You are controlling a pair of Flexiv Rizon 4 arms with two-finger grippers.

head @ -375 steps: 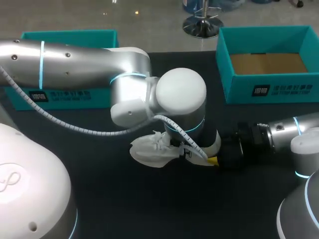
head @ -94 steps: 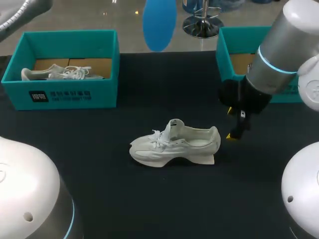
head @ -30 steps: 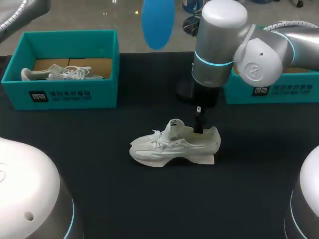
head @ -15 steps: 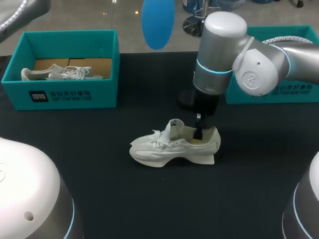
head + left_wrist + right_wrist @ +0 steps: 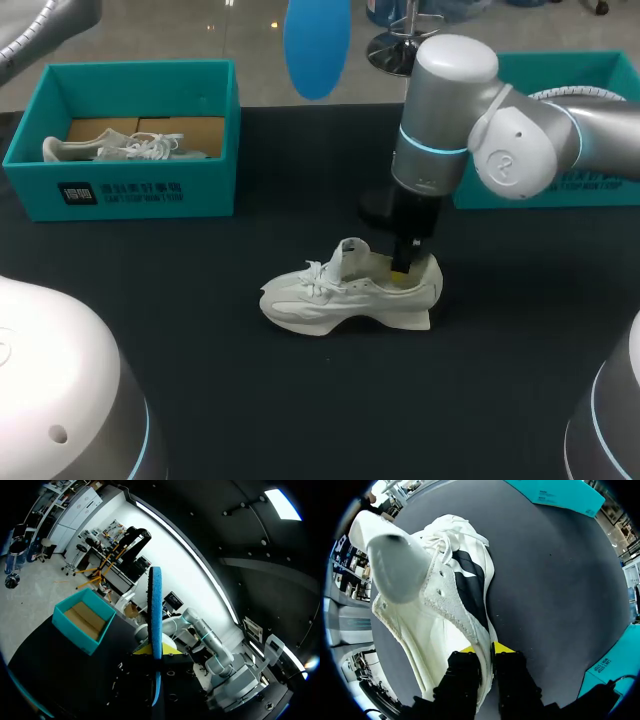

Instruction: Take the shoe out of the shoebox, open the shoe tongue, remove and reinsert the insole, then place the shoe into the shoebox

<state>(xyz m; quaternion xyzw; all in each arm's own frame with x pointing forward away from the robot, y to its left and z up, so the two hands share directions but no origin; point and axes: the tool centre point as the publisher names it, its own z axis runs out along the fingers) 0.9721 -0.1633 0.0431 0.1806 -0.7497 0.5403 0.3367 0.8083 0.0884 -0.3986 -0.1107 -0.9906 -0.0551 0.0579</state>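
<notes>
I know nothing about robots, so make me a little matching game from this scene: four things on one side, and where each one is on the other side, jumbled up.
Things:
1. white shoe
2. blue insole
3. second shoe
4. right gripper

Places:
A. inside the left teal box
B. held up above the table by the left gripper
C. on the black table, near its middle
D. closed on the white shoe's collar, near the heel

Pairs: 1-C, 2-B, 3-A, 4-D.
</notes>
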